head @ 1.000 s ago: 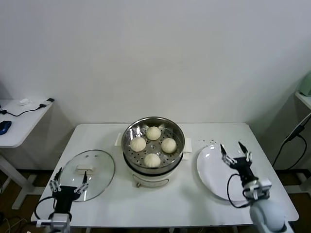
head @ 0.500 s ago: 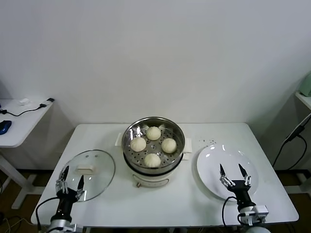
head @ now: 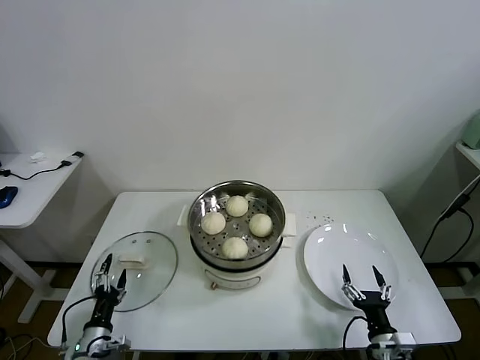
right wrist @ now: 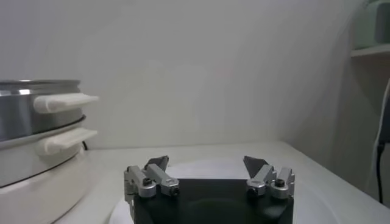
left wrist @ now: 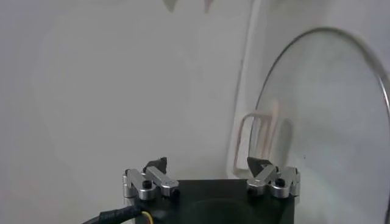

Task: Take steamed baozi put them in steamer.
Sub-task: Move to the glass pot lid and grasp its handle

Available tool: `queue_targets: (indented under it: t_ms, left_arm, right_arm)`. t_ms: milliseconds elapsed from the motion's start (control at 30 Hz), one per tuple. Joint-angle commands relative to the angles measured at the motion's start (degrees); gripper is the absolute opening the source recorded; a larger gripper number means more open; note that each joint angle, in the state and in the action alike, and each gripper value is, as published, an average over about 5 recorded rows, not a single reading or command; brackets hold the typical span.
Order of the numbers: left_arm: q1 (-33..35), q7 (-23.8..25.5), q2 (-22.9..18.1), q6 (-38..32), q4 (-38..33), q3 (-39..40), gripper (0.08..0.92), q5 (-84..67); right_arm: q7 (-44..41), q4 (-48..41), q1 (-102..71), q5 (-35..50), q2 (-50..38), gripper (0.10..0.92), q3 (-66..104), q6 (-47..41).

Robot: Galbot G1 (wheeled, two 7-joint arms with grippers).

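We see 1 glass lid lying flat just ahead of the left gripper, and 1 white plate under and ahead of the right gripper. Both grippers sit low at the table's near edge, fingers spread wide, holding nothing. Between them, farther back, stands 1 steamer, uncovered, with 4 steamed baozi on its perforated tray. Nothing blocks the steamer. A side table with cables stands well off beyond the left gripper.
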Motion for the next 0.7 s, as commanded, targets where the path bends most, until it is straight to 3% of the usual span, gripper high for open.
queue_targets:
  t_ms: [33, 400, 500, 700]
  left_arm:
    - [-7.5, -0.6, 0.2, 2.2, 6.7, 1.0, 0.823, 4.4]
    - [-10.9, -0.5, 0.2, 2.9, 10.0, 1.7, 0.82, 6.1]
    - [-10.8, -0.6, 0.2, 3.0, 10.8, 1.8, 0.778, 6.3]
    - [-10.4, -1.2, 0.1, 2.7, 11.8, 2.4, 0.611, 6.8]
  right_arm:
    - [0.2, -0.1, -1.0, -0.2, 0.9, 0.823, 0.4, 0.6]
    - [0.4, -1.2, -1.0, 0.0, 1.2, 0.823, 0.6, 1.8]
    - [0.4, -1.5, -1.0, 0.0, 1.2, 0.823, 0.7, 2.1]
    - [0.4, -2.1, -1.0, 0.0, 1.1, 0.823, 0.6, 2.6]
